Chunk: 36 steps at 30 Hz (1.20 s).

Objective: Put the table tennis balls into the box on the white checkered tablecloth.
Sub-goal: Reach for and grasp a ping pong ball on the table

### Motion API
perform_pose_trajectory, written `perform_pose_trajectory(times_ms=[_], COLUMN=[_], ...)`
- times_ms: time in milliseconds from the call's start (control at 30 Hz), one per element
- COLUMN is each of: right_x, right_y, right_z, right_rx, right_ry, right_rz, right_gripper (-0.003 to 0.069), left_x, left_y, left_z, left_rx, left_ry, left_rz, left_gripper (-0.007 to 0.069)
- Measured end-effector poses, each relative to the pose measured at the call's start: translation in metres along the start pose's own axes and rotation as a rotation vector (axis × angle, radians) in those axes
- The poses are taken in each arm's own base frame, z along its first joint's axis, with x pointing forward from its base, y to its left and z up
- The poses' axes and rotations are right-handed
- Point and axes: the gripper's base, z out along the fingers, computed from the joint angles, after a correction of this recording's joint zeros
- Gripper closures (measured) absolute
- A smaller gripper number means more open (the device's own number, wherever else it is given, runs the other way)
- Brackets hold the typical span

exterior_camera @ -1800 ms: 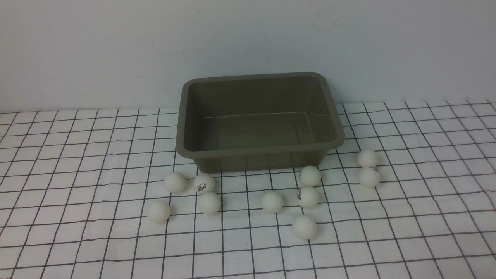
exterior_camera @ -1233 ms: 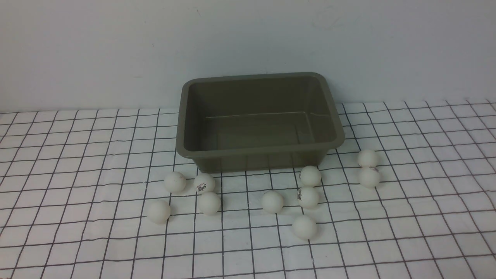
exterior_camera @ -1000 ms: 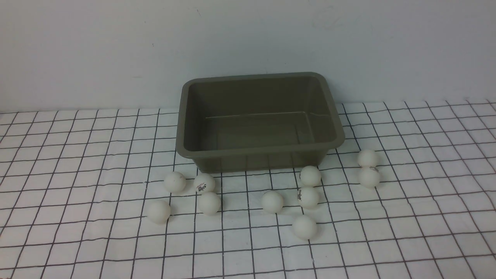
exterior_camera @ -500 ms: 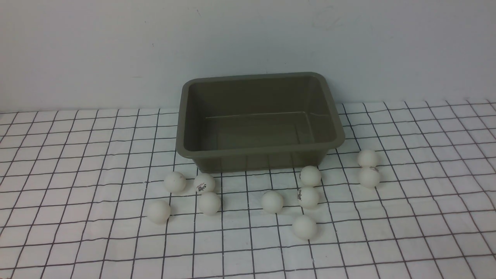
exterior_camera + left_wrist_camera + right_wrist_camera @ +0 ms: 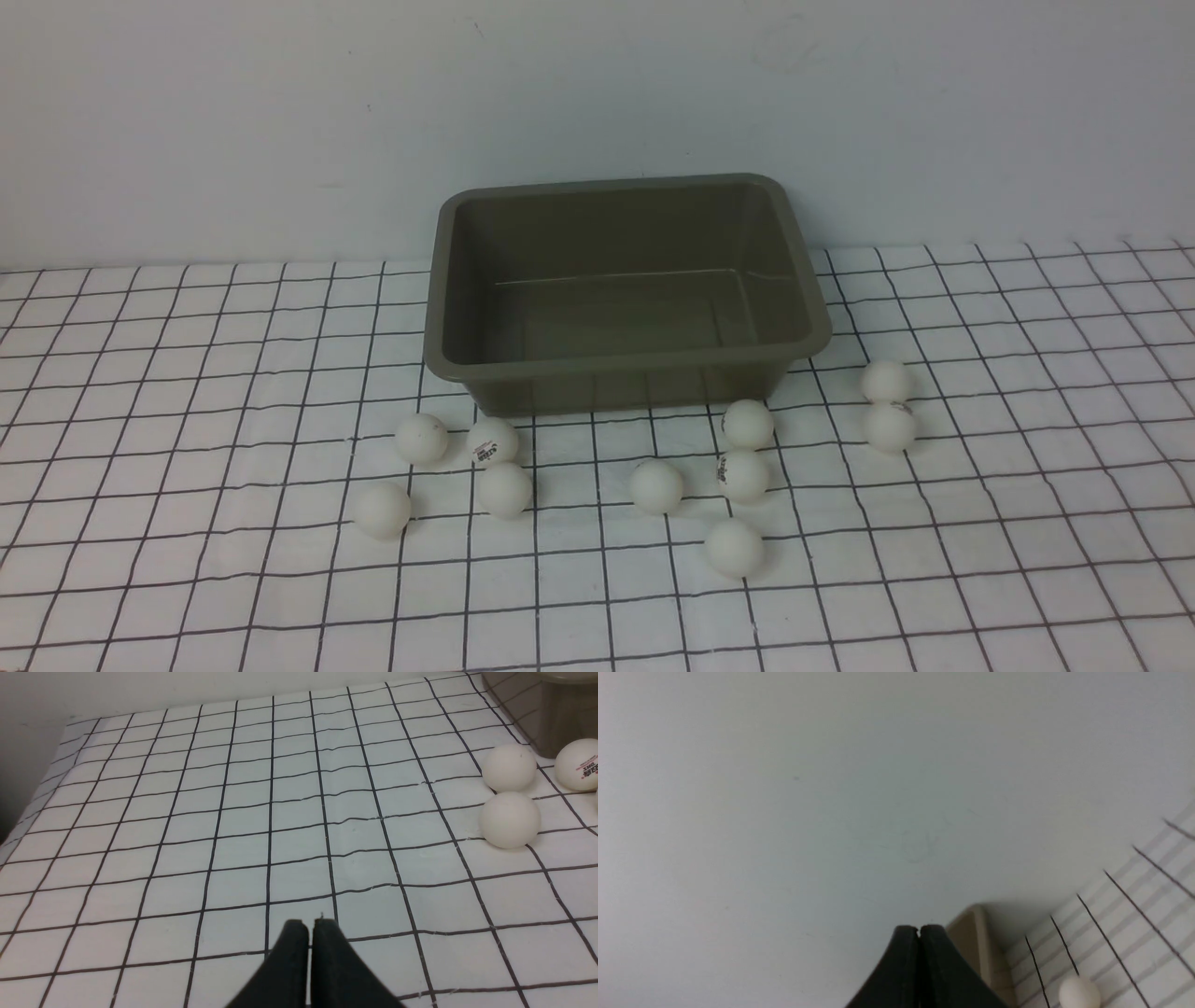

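The left end effector [image 5: 307,927], closed tight and holding nothing, hangs over the white checkered tablecloth [image 5: 187,373] that covers the bench. The right end effector [image 5: 919,930], likewise closed and unladen, faces the wall [image 5: 280,112]. Ten table tennis balls [image 5: 656,485] lie scattered on the cloth just before the box [image 5: 625,369], which stands empty at the bench's far edge, by the wall.
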Motion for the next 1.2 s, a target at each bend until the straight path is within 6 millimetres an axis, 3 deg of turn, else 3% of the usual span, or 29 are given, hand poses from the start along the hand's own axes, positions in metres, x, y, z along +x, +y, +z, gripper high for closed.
perform_pose_trajectory(times_ms=[100,267,300,433,533,567,767,933,1067,1200], right_x=[-0.016,-0.019,-0.017,-0.012,-0.006,0.0,0.015,0.017,0.019,0.031], right_y=[0.02,0.028,0.027,0.015,0.009,0.002,-0.015,-0.019,-0.022,-0.026], right_z=[0.009,0.041,0.045,0.094,0.11,0.124,0.167,0.194,0.208,0.215], right_rx=[-0.013,0.005,0.013,0.091,0.118,0.141,0.19,0.205,0.224,0.211], right_ry=[0.179,0.494,0.526,0.777,0.845,0.902,0.965,0.875,0.809,0.911], right_rz=[-0.213,-0.343,-0.345,-0.388,-0.389,-0.384,-0.336,-0.257,-0.185,-0.159], right_gripper=[0.0676,0.0676,0.0676,0.0675,0.0674,0.0673,0.0672,0.0672,0.0667,0.0627], left_x=[0.0,0.0,0.0,0.0,0.0,0.0,0.0,0.0,0.0,0.0], left_y=[0.0,0.0,0.0,0.0,0.0,0.0,0.0,0.0,0.0,0.0], left_z=[0.0,0.0,0.0,0.0,0.0,0.0,0.0,0.0,0.0,0.0], left_rx=[0.0,0.0,0.0,0.0,0.0,0.0,0.0,0.0,0.0,0.0], left_ry=[0.0,0.0,0.0,0.0,0.0,0.0,0.0,0.0,0.0,0.0], left_rz=[0.0,0.0,0.0,0.0,0.0,0.0,0.0,0.0,0.0,0.0], left_gripper=[0.0629,0.0629,0.0629,0.0629,0.0629,0.0629,0.0629,0.0629,0.0629,0.0629])
